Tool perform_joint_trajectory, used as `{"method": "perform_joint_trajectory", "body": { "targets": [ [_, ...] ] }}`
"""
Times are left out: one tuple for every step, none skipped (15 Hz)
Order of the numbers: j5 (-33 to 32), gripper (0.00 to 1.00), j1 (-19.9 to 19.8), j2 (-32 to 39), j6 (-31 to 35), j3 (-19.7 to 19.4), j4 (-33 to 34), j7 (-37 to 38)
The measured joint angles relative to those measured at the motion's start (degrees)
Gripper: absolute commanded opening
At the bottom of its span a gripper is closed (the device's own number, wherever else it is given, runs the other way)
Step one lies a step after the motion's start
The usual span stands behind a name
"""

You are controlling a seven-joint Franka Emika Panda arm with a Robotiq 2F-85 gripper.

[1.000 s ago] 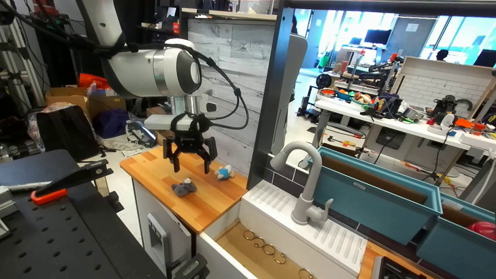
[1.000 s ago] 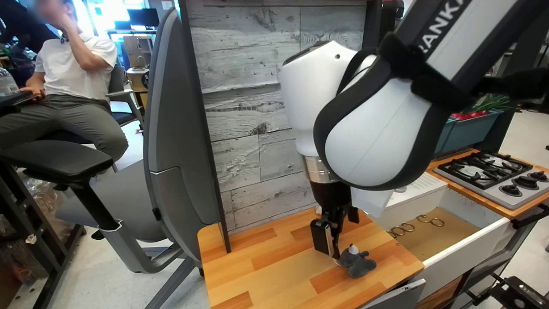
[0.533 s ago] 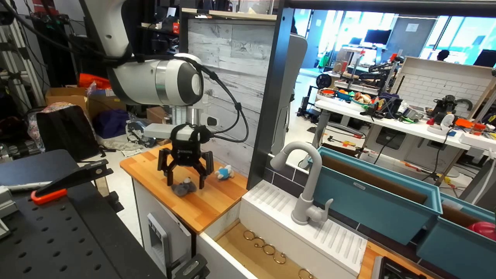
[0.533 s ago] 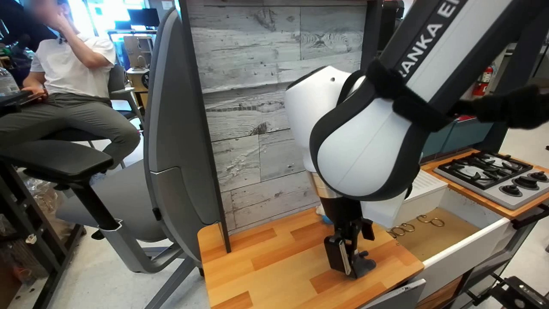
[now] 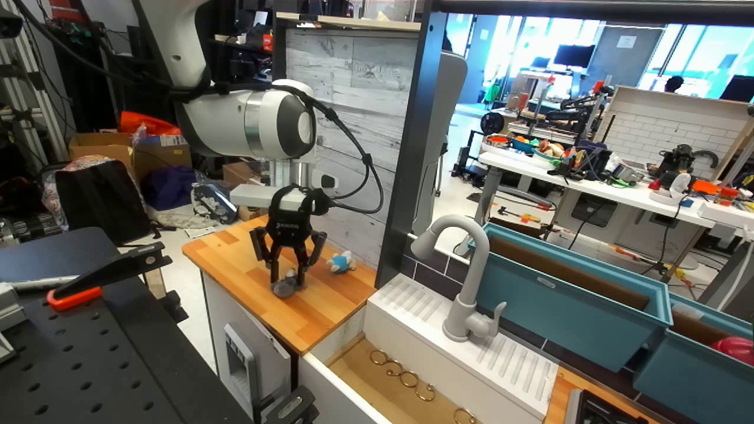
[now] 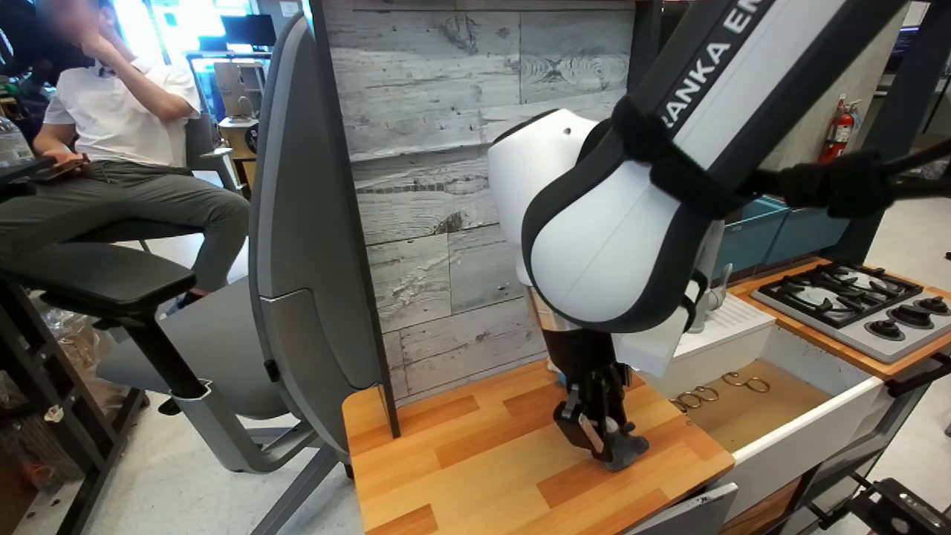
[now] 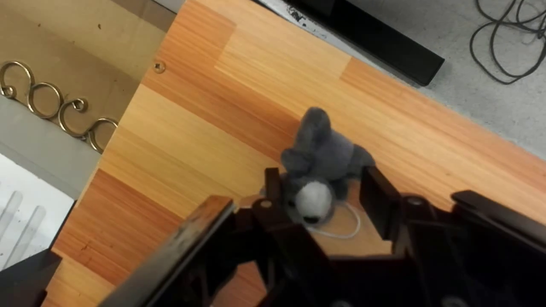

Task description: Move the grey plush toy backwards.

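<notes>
The small light-blue and white toy [image 5: 340, 262] sits on the wooden counter [image 5: 321, 312], near the grey plank wall [image 6: 423, 178]; beside that counter, curled brass-coloured metal [image 5: 410, 378] lies on the tan bottom of a white basin [image 6: 810, 438], a grey faucet [image 5: 461, 321] standing along its back; behind run teal bins [image 5: 559, 312], something red [image 5: 735, 348] in one of them; past the basin there's a gas hob [image 6: 854, 308], and farther back a red fire extinguisher [image 6: 839, 134]; over there, beyond a grey office chair [image 6: 301, 223], somebody in a white shirt [image 6: 122, 122] sits with one arm bent up.

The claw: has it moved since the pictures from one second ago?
Yes, downward: in an exterior view, the claw is closer to the wooden countertop, now down at the grey plush toy.
</notes>
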Motion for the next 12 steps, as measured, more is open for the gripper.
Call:
{"method": "perform_joint_trajectory", "body": {
  "targets": [
    [0.0,0.13,0.0,0.0,0.0,0.0,0.1,-0.1],
    [0.0,0.05,0.0,0.1,0.0,0.0,0.2,-0.1],
    [0.0,0.01,0.0,0.1,0.0,0.0,0.2,-0.1],
    [0.0,0.0,0.0,0.1,0.0,0.0,0.2,-0.1],
    [0.0,0.03,0.0,0.1,0.0,0.0,0.2,-0.1],
    [0.0,0.02,0.1,0.1,0.0,0.1,0.3,-0.1],
    [0.0,0.01,0.2,0.0,0.0,0.2,0.3,-0.1],
    [0.0,0.03,0.3,-0.2,0.1,0.4,0.4,-0.1],
    [0.0,0.02,0.5,-0.6,0.1,0.7,0.5,-0.1],
    [0.0,0.03,0.8,-1.0,0.1,1.0,0.5,-0.1],
    [0.0,0.03,1.2,-1.5,0.1,1.3,0.5,-0.1],
    [0.0,0.03,1.7,-2.1,0.1,1.5,0.5,-0.1]
  ]
}}
